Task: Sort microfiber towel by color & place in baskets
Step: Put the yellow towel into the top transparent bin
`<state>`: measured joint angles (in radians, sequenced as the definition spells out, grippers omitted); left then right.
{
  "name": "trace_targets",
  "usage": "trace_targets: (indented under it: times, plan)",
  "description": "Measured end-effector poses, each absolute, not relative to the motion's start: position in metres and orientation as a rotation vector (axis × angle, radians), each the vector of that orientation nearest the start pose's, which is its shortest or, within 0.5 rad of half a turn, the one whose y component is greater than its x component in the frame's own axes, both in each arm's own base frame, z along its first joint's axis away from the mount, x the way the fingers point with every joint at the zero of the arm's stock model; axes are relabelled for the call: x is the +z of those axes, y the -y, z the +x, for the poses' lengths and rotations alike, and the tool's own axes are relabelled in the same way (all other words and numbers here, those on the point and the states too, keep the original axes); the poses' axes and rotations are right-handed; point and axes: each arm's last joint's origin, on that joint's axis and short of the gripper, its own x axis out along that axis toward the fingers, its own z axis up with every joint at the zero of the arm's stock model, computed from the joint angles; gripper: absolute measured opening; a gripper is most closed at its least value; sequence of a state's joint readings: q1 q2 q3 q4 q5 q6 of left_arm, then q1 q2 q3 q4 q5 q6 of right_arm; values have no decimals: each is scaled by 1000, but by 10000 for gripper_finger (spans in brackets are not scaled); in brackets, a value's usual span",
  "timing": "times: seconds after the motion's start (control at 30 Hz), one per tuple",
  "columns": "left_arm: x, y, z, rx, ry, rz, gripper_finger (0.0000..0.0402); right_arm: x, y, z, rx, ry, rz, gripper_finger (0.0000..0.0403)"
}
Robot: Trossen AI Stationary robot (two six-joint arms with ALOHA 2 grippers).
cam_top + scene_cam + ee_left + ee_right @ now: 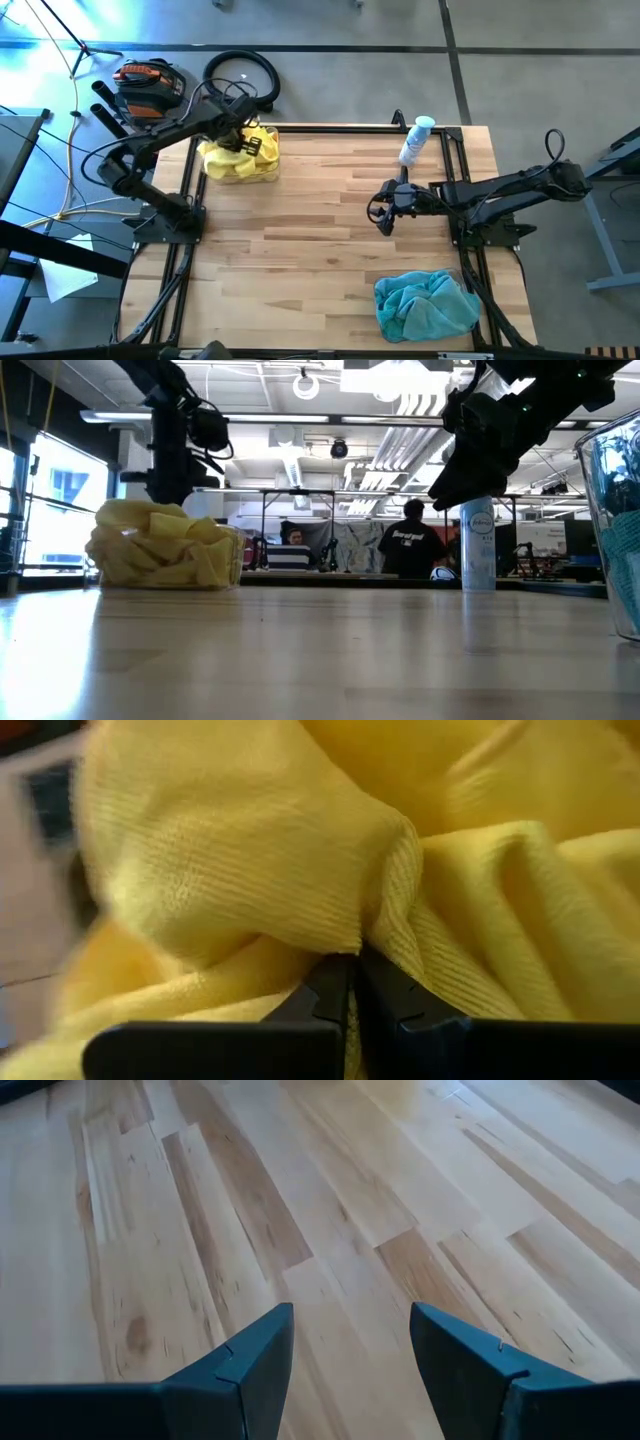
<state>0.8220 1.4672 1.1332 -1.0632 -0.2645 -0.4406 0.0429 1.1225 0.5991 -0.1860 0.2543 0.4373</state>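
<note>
Yellow towels (pixel 238 158) heaped in basket (pixel 232 555) at bench's (pixel 320 240) far left corner; left gripper (pixel 352 988) pinching a yellow fold. Teal towels (pixel 425 305) at near right corner. Right gripper (pixel 387 215) parted, empty, above bench's middle. Spray bottle (pixel 415 141) at far edge.

my table (pixel 330 230): pale wood planks, black frame rails. grey concrete floor (pixel 330 80) around me, coiled black hose (pixel 241 72) and orange-black tool (pixel 148 82) on it. beyond table: open workshop, white ceiling ducts (pixel 400 405), strip lights, bright window (pixel 60 500) at side, person in dark shirt (pixel 410 545) standing, another person (pixel 294 540) seated.
</note>
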Motion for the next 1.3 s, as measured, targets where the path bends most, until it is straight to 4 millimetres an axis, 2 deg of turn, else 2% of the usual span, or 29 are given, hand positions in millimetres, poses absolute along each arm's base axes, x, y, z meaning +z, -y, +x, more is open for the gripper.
trace_targets:
  times: [0.1,0.27,0.4,0.63,0.83,1.0,1.3]
  plan:
    - [236,-191,167,1177,-1115,-790,0,209,-2,221,-355,-643,322,200]
    - [212,-183,150,1214,-1103,-840,0,209,-3,221,-352,-638,322,200]
    - [195,-182,146,1232,-1064,-849,0,209,-2,221,-351,-640,315,200]
    - [189,-183,147,1254,-998,-873,4,209,-2,221,-352,-640,320,200]
    - [189,-183,147,1246,-992,-871,46,209,-2,221,-353,-639,323,200]
    - [205,-181,146,1241,-1008,-877,78,210,-2,222,-351,-628,325,200]
    - [269,-172,136,1263,-881,-823,83,210,-2,222,-349,-625,323,200]
